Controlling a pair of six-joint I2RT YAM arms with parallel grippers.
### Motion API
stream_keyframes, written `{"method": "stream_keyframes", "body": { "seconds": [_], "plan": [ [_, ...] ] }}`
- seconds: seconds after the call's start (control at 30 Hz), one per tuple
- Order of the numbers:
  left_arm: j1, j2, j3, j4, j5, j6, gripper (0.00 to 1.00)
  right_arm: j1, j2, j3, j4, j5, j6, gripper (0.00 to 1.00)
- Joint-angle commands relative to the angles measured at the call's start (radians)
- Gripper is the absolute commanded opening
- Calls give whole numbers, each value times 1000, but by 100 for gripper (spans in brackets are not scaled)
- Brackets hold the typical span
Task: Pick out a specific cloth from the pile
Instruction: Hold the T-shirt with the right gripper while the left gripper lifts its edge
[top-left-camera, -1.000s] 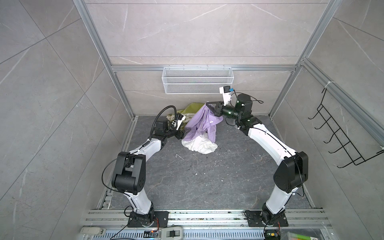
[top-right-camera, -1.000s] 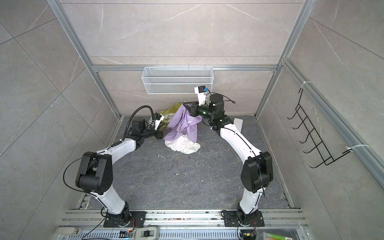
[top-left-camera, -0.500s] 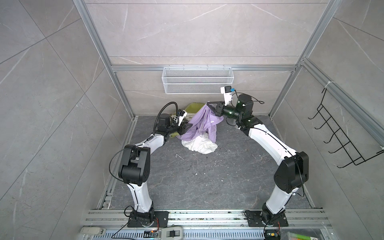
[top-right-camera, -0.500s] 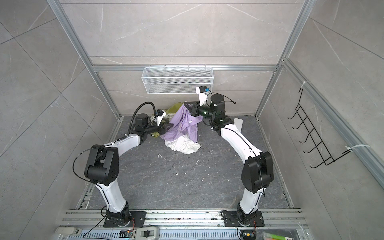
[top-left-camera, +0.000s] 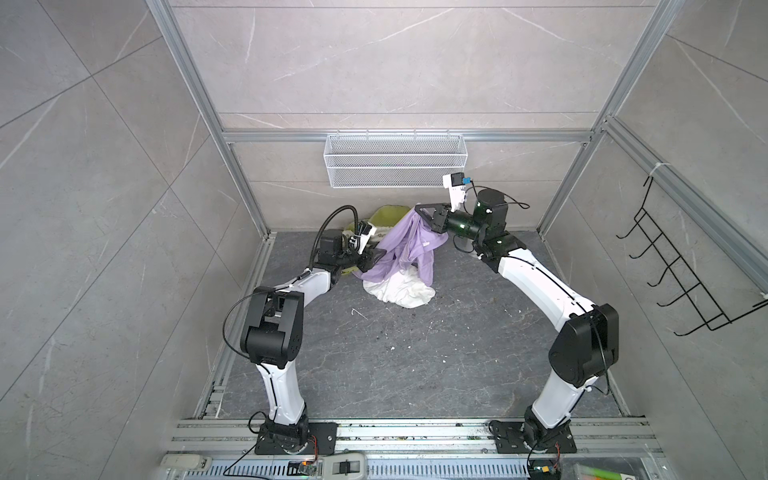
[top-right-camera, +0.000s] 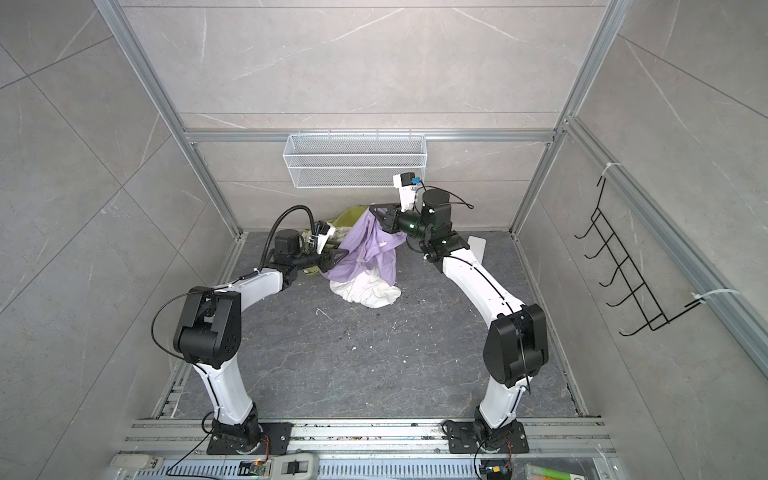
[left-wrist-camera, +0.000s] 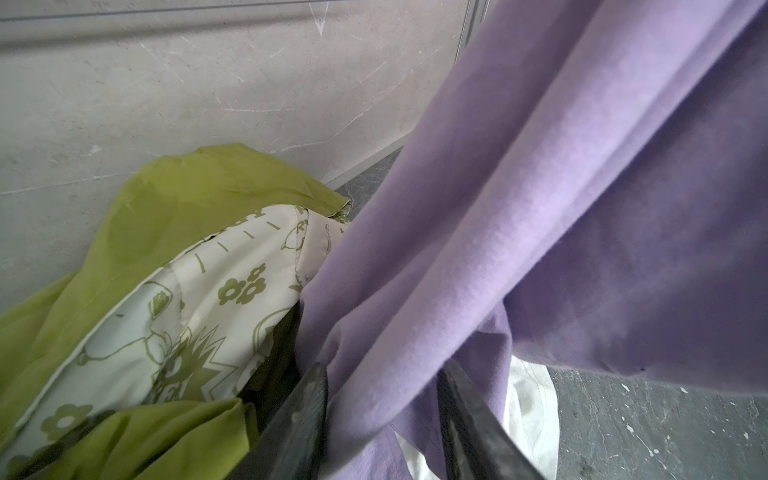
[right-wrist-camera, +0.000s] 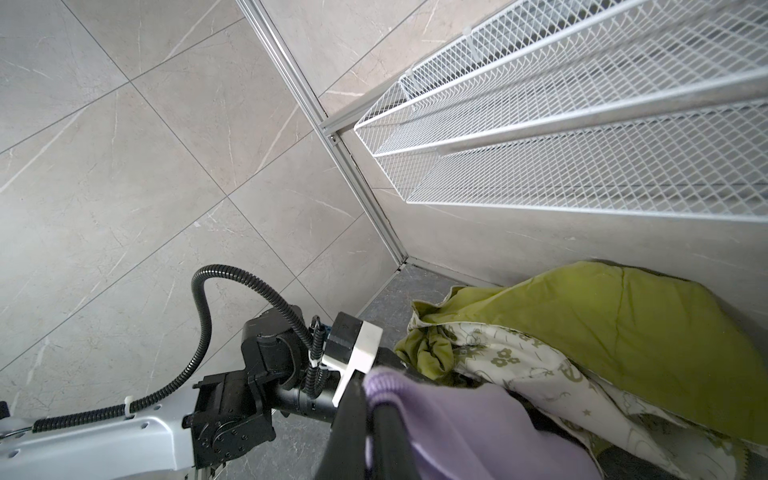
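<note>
Grey stone floor, tiled walls, wire basket

Right tool raised and clamped; left tool low, jaws parted.

Lilac cloth, white cloth, olive-green floral cloth.

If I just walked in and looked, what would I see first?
The big purple cloth, hanging up in the air near the back wall. The right gripper pinches its top, and the left gripper has a lower fold between its fingers. Under it lies a white cloth on the dark floor, with a green flowery cloth heaped against the wall behind.
</note>
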Motion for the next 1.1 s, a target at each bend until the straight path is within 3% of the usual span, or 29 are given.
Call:
{"method": "stream_keyframes", "body": {
  "seconds": [0.0, 0.27, 0.4, 0.5, 0.67, 1.07],
  "plan": [
    [-3, 1, 0, 39, 16, -6, 43, -5, -56, -1, 66, -8, 4, 0],
    [-4, -3, 7, -15, 10, 17, 20, -5, -61, -7, 69, -8, 5, 0],
    [-3, -31, 5, -17, -3, 3, 13, -5, -61, -9, 73, -8, 10, 0],
    [-3, -55, 19, -26, -20, -21, 0, -6, -58, -8, 79, -10, 16, 0],
    [-2, -71, 82, -109, -32, -47, 0, -4, -56, -4, 78, -13, 21, 0],
    [-2, -153, 78, -100, -94, -41, 0, -5, -67, -1, 41, 2, -7, 0]
  ]
}}
